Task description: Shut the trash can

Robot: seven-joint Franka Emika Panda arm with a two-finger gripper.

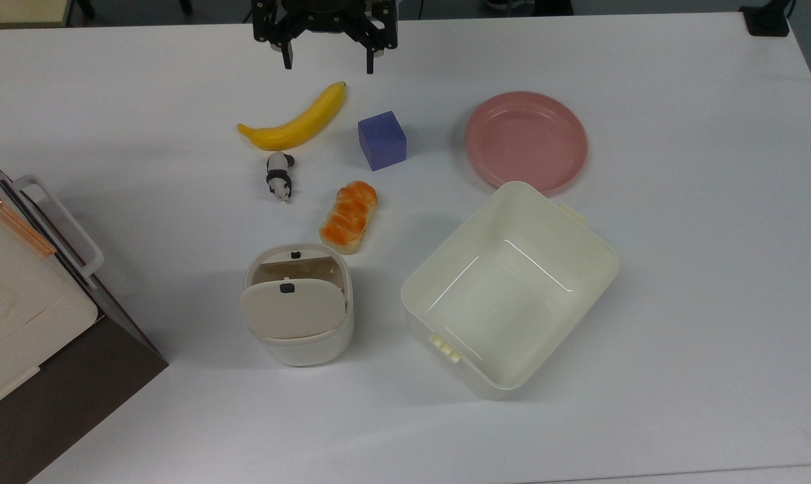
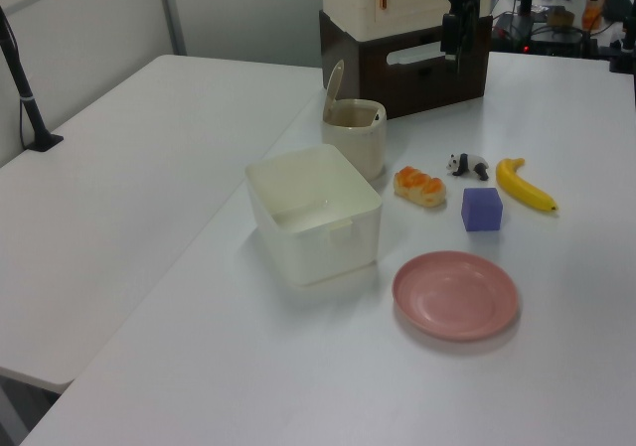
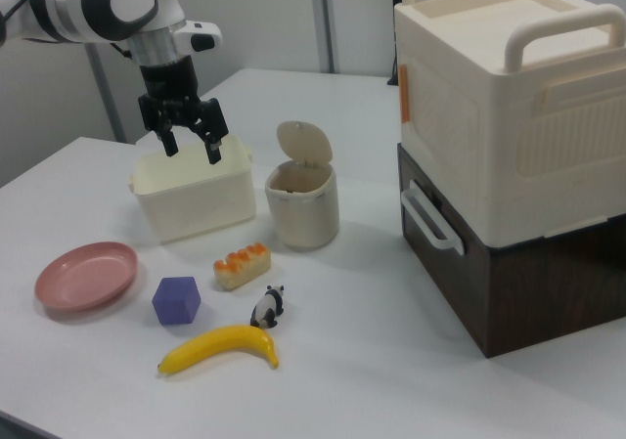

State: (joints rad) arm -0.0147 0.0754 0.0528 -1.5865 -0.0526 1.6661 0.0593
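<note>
The trash can is a small cream-white bin standing in the lower middle of the top view. Its beige lid, marked by a small dark button, is swung up and stands open, so the inside shows. In the left view the trash can has its lid upright on the left view's left. The right view shows the trash can with its lid tilted back. My gripper hangs open and empty at the top view's top edge, beyond the banana and far from the bin. In the right view the gripper hovers in front of the tub.
A banana, a purple cube, a panda toy and a bread roll lie between gripper and bin. A pink plate and a large lidless cream tub sit to the top view's right. A dark brown drawer unit stands at the top view's left.
</note>
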